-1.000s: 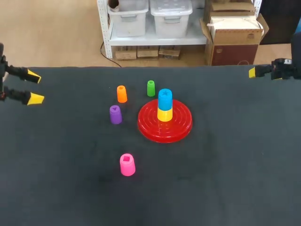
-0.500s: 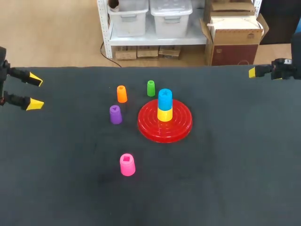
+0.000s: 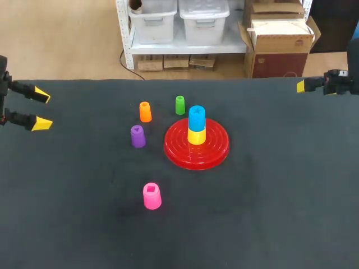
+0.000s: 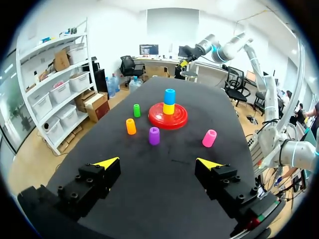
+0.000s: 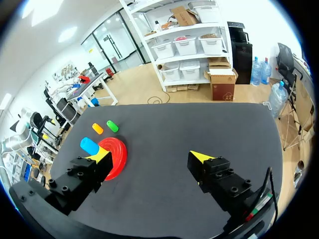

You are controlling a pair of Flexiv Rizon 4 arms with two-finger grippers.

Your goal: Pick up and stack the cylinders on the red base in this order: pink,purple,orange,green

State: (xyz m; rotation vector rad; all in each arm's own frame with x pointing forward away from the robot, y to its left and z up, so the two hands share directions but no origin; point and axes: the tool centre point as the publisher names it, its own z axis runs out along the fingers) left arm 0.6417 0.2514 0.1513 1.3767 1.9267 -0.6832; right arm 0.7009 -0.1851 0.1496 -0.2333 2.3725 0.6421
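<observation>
One pink cylinder (image 3: 151, 196) on black table (image 3: 269, 213), clear of red base (image 3: 176, 148), left and right jaws apart

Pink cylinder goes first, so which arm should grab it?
Probably the left. The pink plastic cylinder stands on the open left gripper's side of the round red base; the open right gripper sits beyond it.

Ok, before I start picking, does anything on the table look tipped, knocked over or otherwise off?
Nothing stands out. The pink cylinder, purple cylinder, orange cylinder and green cylinder all stand upright and apart. The red base lies flat, with a yellow cylinder and blue cylinder stacked straight on it.
</observation>
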